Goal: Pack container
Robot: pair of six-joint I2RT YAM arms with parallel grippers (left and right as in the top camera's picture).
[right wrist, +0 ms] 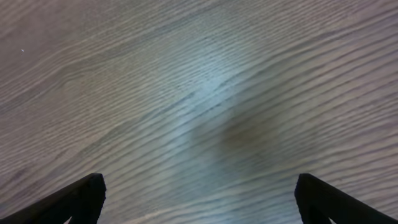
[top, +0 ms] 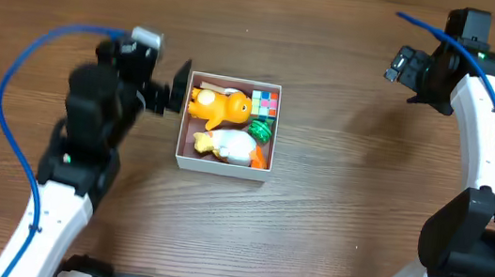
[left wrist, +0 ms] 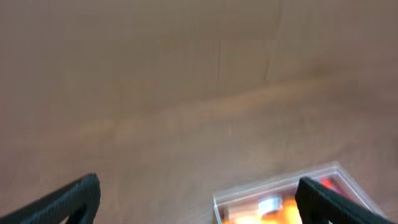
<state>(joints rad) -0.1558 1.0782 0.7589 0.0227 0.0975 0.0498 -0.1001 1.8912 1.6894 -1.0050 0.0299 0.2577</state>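
Note:
The container [top: 184, 160] is a shallow square box with white walls in the middle of the table. It holds an orange toy [top: 220, 106], a white and orange toy [top: 230, 146], a green toy [top: 260, 131] and a multicoloured cube [top: 265, 101]. My left gripper [top: 170, 91] is open and empty just left of the container's upper left corner. In the blurred left wrist view the container's corner [left wrist: 273, 190] shows at the bottom between the fingers [left wrist: 196, 202]. My right gripper [top: 406, 67] is open and empty over bare table at the far right [right wrist: 199, 199].
The wooden table [top: 335, 197] surrounds the container. Blue cables run along both arms.

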